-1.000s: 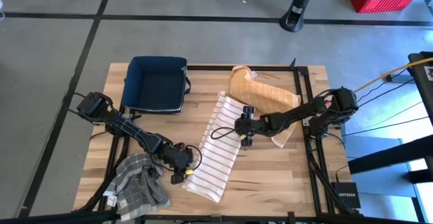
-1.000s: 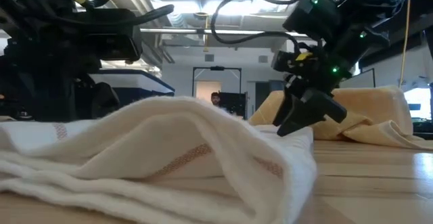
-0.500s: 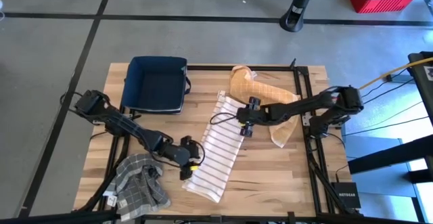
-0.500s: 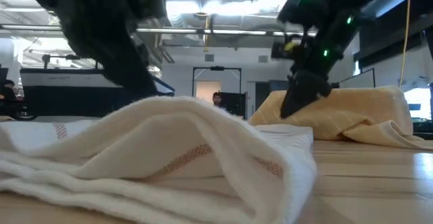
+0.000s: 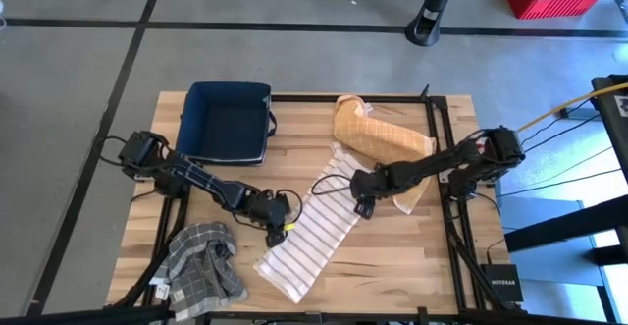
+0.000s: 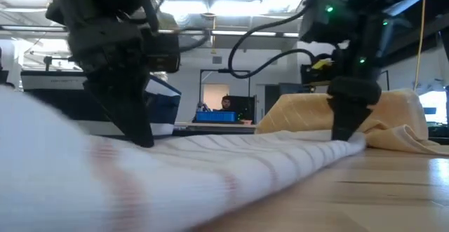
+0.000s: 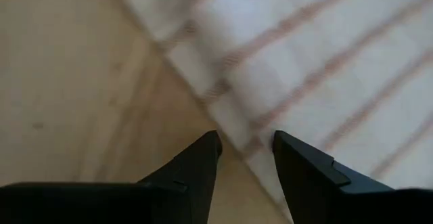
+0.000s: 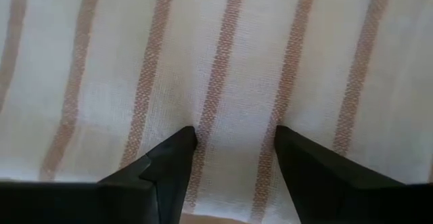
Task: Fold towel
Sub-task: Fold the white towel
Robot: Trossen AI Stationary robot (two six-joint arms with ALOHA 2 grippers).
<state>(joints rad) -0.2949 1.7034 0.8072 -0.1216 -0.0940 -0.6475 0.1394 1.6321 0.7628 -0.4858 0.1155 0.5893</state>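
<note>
Pinning striped towel (image 5: 312,235) flat on wood surface (image 5: 412,251), lying diagonal mid-table. Left pincer (image 7: 245,145) spread, straddling towel's edge; right pincer (image 8: 233,137) spread, tips pressing cloth near far end. Prob. stretching it smooth before a fold. Nothing pinched yet.

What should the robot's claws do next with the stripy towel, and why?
Probably close both claws. The left claw is open with its fingers either side of the striped towel's left edge, and the right claw is open and pressed down on its right edge. The towel lies flat and stretched out on the table, so pinching those edges likely comes before lifting to fold.
</note>
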